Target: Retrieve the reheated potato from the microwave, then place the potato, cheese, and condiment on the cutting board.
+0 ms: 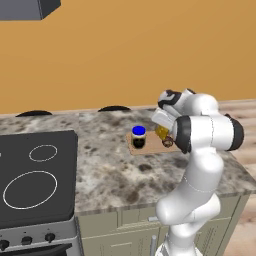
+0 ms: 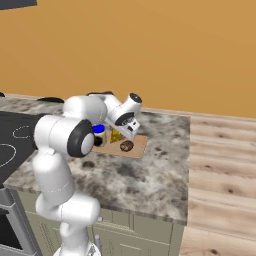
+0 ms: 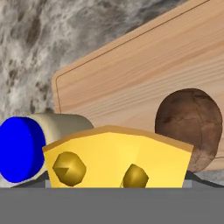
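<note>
On the cutting board (image 1: 152,146) (image 2: 138,144) (image 3: 144,74) stand the blue-lidded condiment jar (image 1: 138,137) (image 2: 98,133) (image 3: 19,148) and the brown potato (image 1: 168,142) (image 2: 126,146) (image 3: 188,127). My gripper (image 1: 162,130) (image 2: 120,134) (image 3: 116,183) holds the yellow cheese wedge above the board. Its dark fingertips (image 3: 199,180) are closed on either side of the wedge. In the hand view the jar is left of the cheese and the potato right. The microwave is out of view.
A black stovetop (image 1: 35,175) (image 2: 12,142) lies left of the board on the marbled counter (image 1: 110,175) (image 2: 150,175). The counter ends just right of the board, with wooden floor (image 2: 220,175) beyond. An orange wall runs behind.
</note>
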Robot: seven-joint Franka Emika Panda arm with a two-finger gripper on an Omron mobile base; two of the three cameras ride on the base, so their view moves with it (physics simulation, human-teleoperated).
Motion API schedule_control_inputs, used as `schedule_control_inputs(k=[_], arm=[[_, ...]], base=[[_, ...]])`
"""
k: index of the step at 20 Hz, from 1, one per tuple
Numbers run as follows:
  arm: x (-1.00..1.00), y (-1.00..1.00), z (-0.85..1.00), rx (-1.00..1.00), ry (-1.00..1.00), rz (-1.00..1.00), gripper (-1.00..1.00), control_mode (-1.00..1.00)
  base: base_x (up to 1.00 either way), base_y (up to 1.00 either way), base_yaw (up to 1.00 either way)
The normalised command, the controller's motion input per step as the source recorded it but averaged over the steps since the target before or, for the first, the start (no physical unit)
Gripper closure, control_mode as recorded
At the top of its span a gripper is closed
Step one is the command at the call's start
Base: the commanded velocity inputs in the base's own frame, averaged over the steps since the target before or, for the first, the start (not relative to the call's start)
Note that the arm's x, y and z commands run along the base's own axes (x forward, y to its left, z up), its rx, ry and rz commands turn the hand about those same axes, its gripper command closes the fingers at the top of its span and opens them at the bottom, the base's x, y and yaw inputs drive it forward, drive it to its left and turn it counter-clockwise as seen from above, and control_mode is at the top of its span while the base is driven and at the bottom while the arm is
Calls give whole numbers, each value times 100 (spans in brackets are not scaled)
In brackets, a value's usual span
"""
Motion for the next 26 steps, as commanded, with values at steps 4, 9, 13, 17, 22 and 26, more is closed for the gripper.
schedule_control_inputs(k=[4,9,13,17,22,26], arm=[[5,7,-16,0,0,0,100,-100],[17,13,-10,0,0,0,100,-100],[18,6,-15,0,0,0,100,-100],[20,0,-18,0,0,0,100,-100],[23,0,-13,0,0,0,100,-100],[13,0,-14,0,0,0,100,-100]], base=[[0,0,0],[0,0,0],[0,0,0],[0,0,0],[0,0,0],[0,0,0]])
